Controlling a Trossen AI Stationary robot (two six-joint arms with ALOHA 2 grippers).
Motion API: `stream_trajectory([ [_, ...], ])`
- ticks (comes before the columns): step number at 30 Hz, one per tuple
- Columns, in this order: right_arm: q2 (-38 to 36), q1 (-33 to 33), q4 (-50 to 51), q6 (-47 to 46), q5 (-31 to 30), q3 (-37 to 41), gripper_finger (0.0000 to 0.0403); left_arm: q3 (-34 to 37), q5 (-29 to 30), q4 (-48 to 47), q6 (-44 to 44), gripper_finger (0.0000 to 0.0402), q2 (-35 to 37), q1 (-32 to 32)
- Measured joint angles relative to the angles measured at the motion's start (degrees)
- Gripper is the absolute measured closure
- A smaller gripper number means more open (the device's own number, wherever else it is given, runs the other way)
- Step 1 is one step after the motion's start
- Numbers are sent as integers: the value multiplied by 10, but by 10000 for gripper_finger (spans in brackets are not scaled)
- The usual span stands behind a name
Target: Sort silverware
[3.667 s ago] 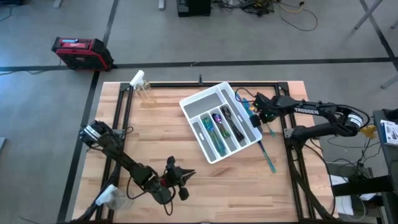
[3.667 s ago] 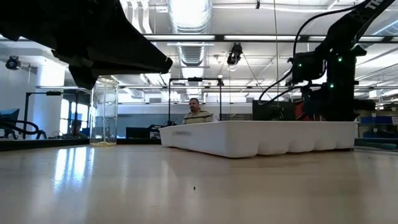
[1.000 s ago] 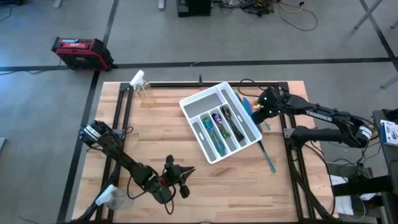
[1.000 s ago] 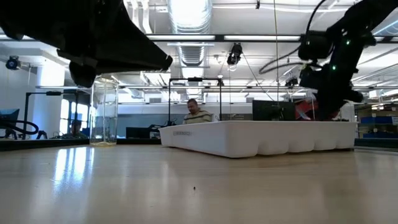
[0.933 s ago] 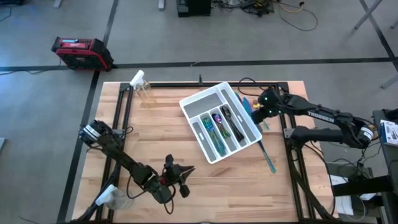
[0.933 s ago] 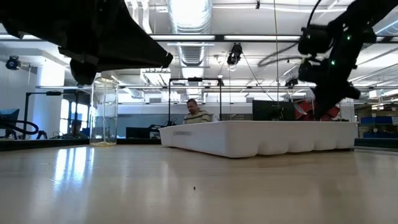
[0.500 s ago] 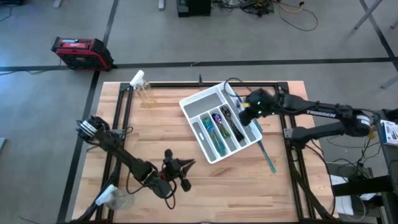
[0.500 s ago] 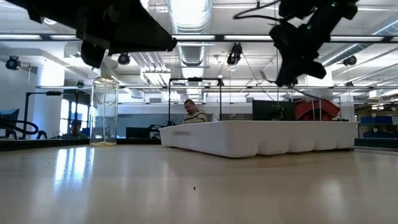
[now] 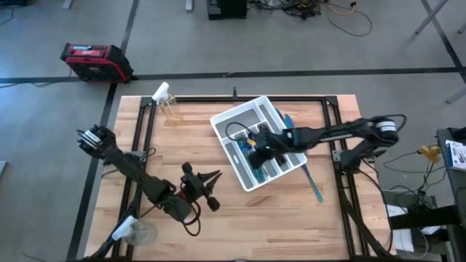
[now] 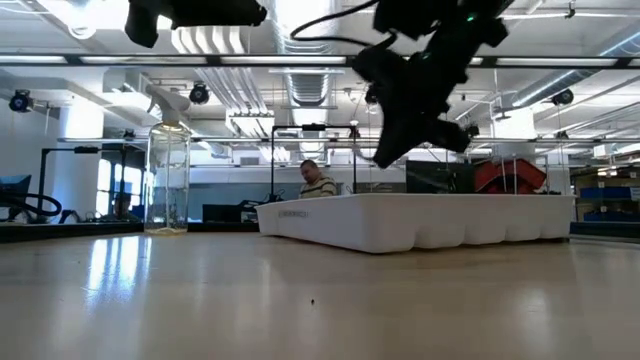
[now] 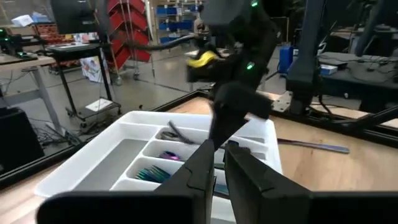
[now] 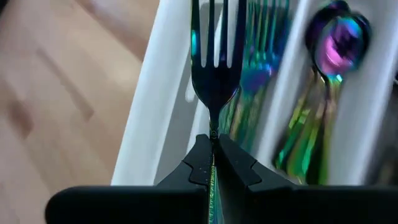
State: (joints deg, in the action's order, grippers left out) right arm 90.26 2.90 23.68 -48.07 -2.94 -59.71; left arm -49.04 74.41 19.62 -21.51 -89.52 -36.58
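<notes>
R gripper (image 9: 256, 148) clenched on 1 dark fork (image 12: 214, 68), held over the white tray (image 9: 231, 117), above the compartment w/ teal forks (image 12: 258, 74). L gripper (image 9: 211, 189) pinched closed, idle over table (image 9: 175, 145) near front.

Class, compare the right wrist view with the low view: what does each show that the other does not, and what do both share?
Only the right wrist view shows the fork pinched in the right gripper, over forks and spoons lying in compartments. Only the low view shows a clear spray bottle and a seated person behind. Both show the white tray.
</notes>
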Motion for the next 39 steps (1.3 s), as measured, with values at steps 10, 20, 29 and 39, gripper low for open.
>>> stream_trajectory([
  [10,144,35,1,4,-1,-81,403,0,-9,-126,-155,377,-17,-4],
  [20,164,54,5,-14,-4,-72,403,1,-35,-179,-220,377,-44,-5],
  [29,154,26,42,13,-2,-71,316,1,-55,-178,-238,377,-58,-5],
  [39,26,-35,161,133,-27,-69,208,1,-62,-176,-258,377,-59,-8],
])
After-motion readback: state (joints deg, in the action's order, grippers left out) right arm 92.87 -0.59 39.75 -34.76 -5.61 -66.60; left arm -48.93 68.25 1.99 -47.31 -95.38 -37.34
